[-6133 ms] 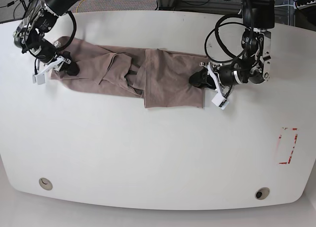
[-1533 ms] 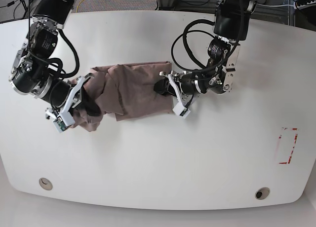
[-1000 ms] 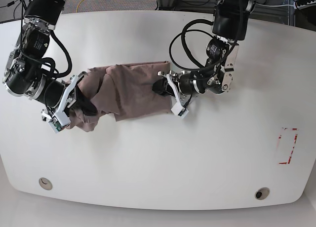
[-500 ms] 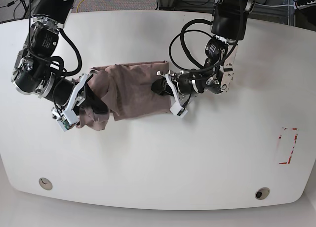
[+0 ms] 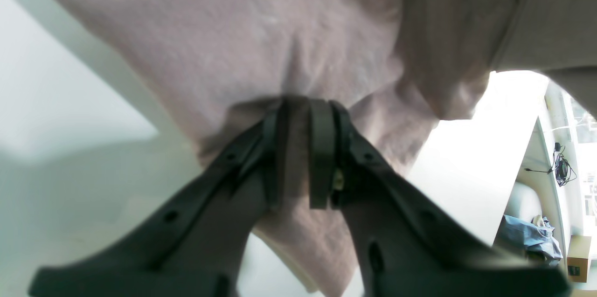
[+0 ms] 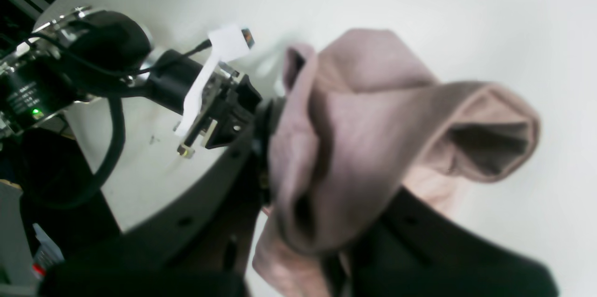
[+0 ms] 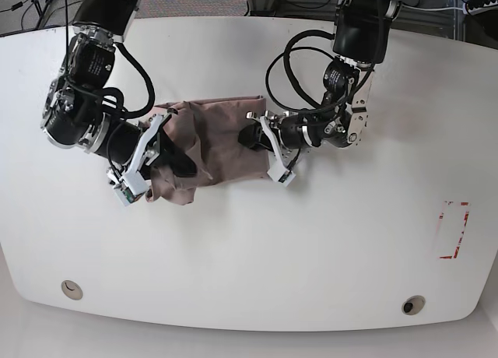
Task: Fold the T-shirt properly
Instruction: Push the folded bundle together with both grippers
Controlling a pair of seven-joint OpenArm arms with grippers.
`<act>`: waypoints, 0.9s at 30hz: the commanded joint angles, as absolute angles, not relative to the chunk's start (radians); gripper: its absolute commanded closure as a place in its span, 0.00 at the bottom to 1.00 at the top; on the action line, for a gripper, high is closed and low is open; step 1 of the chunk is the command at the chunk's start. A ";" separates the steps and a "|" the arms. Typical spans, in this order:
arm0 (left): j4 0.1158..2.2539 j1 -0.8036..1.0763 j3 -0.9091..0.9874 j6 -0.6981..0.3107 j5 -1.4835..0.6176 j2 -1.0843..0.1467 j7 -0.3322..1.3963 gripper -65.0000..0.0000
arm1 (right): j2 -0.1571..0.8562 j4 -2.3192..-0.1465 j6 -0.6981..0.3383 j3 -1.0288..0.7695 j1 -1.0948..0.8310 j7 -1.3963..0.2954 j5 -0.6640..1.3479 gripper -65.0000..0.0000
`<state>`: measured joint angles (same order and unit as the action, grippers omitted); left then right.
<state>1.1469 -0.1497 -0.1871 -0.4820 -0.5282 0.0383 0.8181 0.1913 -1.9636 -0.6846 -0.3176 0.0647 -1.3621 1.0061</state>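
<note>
On the far half of the white table (image 7: 311, 241), the T-shirt (image 7: 222, 144) lies bunched between both arms. The left gripper (image 5: 298, 148) pinches its right edge just above the surface, apparently anchoring it, while the right gripper (image 7: 167, 159) clamps a raised wad at the left, probably carrying that end across for a fold. Only the right wrist view shows the lifted cloth gaping like a pocket; only the left wrist view shows fabric nipped between pads.

White rounded worktop (image 7: 257, 249) carries a bunched dusty pink-brown cotton T-shirt (image 7: 222, 144); red-outlined rectangle marking (image 7: 453, 229) near one edge.
</note>
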 commanded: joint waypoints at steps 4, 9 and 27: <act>1.129 -0.134 -0.196 -0.438 -0.418 0.031 0.928 0.88 | 0.157 -1.963 -0.694 -0.254 0.084 -1.330 0.912 0.99; 1.130 -0.134 -0.196 -0.438 -0.420 0.033 0.928 0.88 | 0.120 -1.963 -0.694 -0.202 0.082 -1.330 0.842 0.99; 1.135 -0.133 -0.191 -0.440 -0.421 0.033 0.929 0.87 | 0.019 -1.963 -0.698 -0.154 0.090 -1.294 0.648 0.10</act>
